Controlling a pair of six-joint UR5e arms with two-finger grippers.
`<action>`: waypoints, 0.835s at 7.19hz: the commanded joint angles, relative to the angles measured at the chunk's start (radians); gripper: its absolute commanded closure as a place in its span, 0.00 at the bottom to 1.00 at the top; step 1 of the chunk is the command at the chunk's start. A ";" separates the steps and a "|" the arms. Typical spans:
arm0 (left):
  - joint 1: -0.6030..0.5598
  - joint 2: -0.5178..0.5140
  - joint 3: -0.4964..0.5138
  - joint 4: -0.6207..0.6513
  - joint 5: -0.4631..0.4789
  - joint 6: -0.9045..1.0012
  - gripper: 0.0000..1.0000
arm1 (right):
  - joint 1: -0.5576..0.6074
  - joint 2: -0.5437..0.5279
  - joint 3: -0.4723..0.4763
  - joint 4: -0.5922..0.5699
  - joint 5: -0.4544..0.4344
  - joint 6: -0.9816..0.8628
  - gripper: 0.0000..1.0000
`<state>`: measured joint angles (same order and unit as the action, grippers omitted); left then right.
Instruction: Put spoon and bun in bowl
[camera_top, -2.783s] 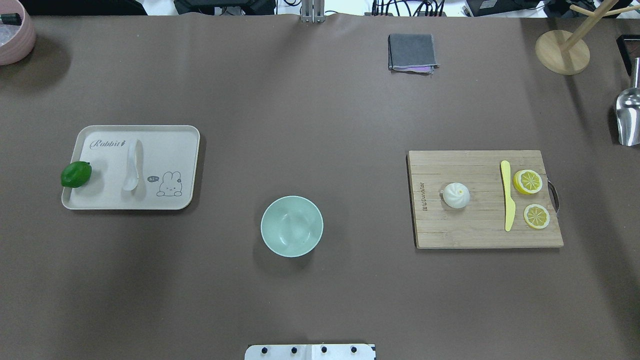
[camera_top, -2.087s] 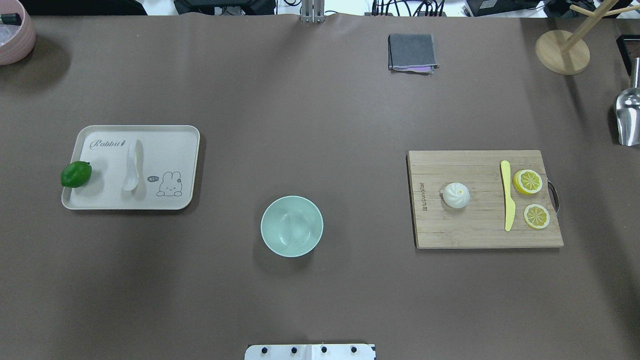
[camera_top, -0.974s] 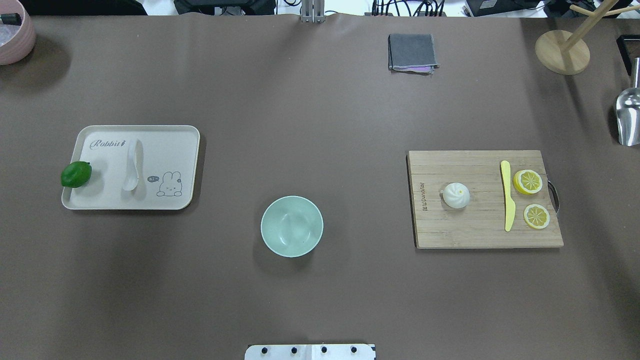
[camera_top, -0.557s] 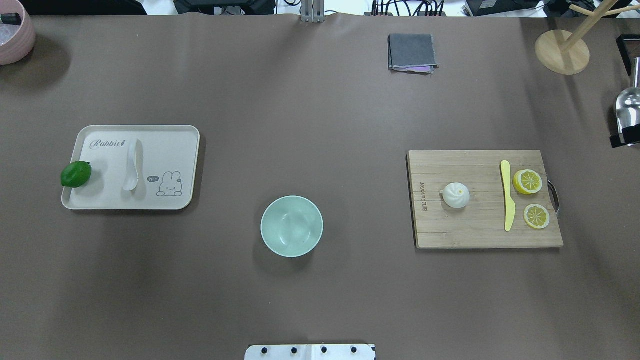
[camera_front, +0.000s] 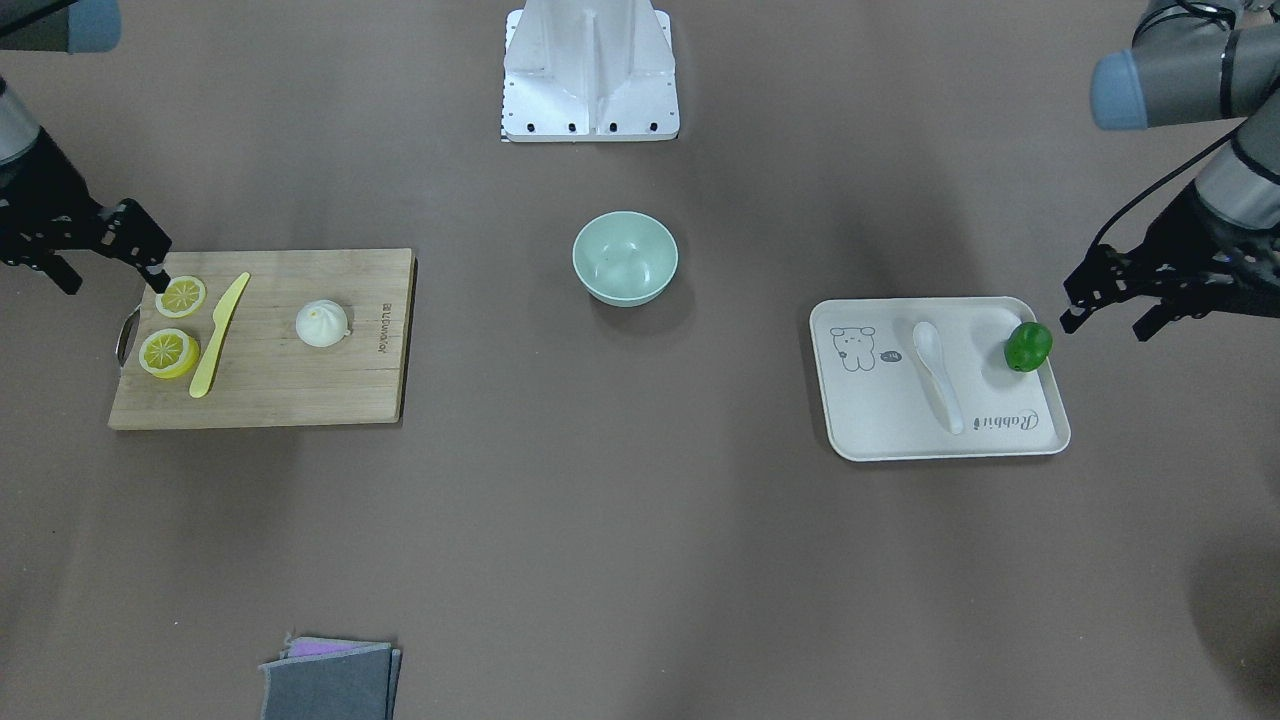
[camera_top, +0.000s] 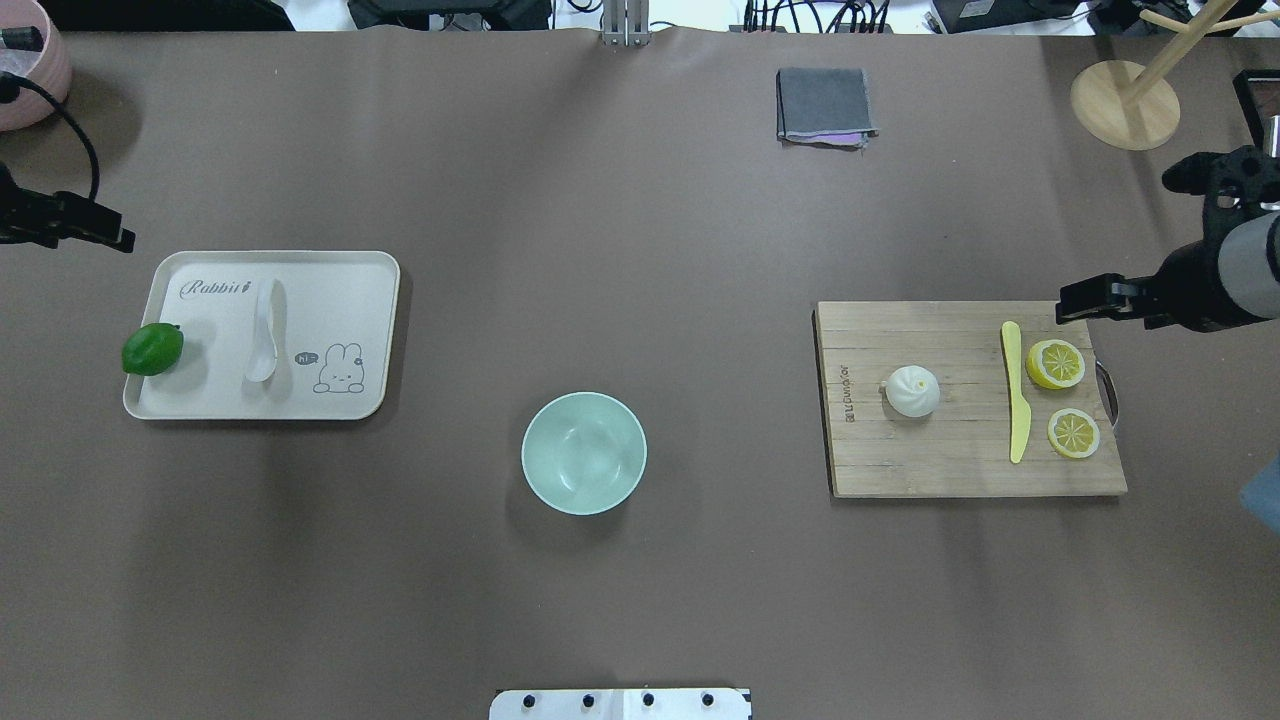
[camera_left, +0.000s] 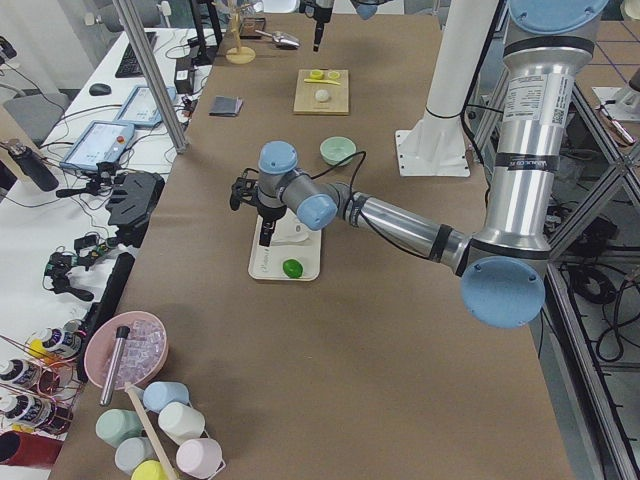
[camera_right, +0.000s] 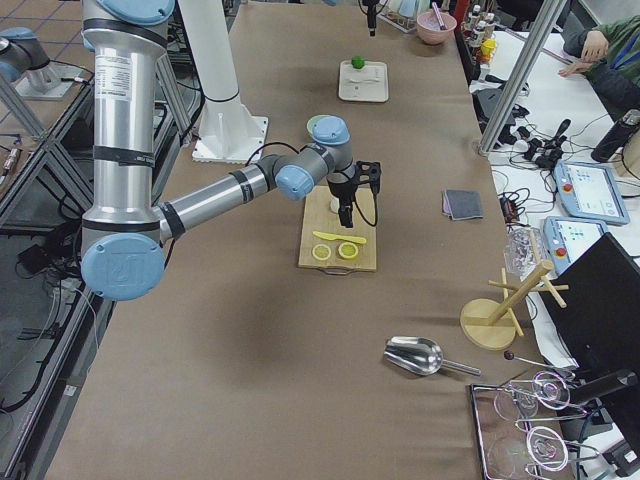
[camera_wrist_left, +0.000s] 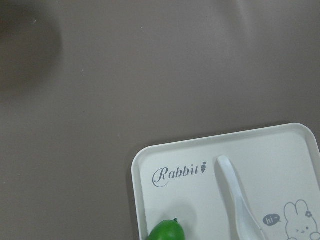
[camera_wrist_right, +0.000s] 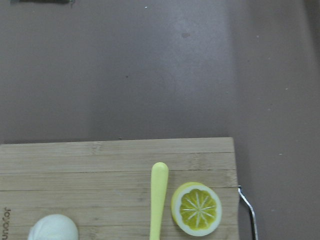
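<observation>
The white spoon (camera_top: 263, 330) lies on the cream tray (camera_top: 340, 290), also seen in the front view (camera_front: 935, 375) and the left wrist view (camera_wrist_left: 240, 205). The white bun (camera_top: 912, 390) sits on the wooden cutting board (camera_top: 950, 460), also in the front view (camera_front: 322, 324). The mint-green bowl (camera_top: 584, 452) stands empty at the table's middle. My left gripper (camera_front: 1105, 322) is open and empty, just outside the tray beside the lime. My right gripper (camera_front: 110, 280) is open and empty, over the board's corner by the lemon halves.
A green lime (camera_top: 152, 348) rests on the tray's edge. A yellow knife (camera_top: 1015, 390) and two lemon halves (camera_top: 1056, 363) lie on the board. A grey cloth (camera_top: 824, 104), a wooden stand (camera_top: 1124, 103) and a pink bowl (camera_top: 30, 70) are along the far edge.
Both arms have come into the overhead view, the left from the left edge near the tray, the right from the right edge near the board. Spoon, bun and bowl have not moved.
</observation>
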<state>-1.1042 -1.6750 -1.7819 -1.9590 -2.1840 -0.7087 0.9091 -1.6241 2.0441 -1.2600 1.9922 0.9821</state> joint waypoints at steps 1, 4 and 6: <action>0.096 -0.055 0.100 -0.087 0.049 -0.148 0.12 | -0.070 0.024 0.001 -0.001 -0.064 0.070 0.01; 0.242 -0.104 0.209 -0.221 0.196 -0.293 0.34 | -0.075 0.024 0.001 -0.001 -0.066 0.070 0.01; 0.256 -0.104 0.223 -0.225 0.201 -0.291 0.40 | -0.075 0.024 0.001 -0.001 -0.067 0.070 0.00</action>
<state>-0.8609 -1.7781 -1.5705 -2.1771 -1.9921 -0.9952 0.8349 -1.6000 2.0448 -1.2609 1.9260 1.0524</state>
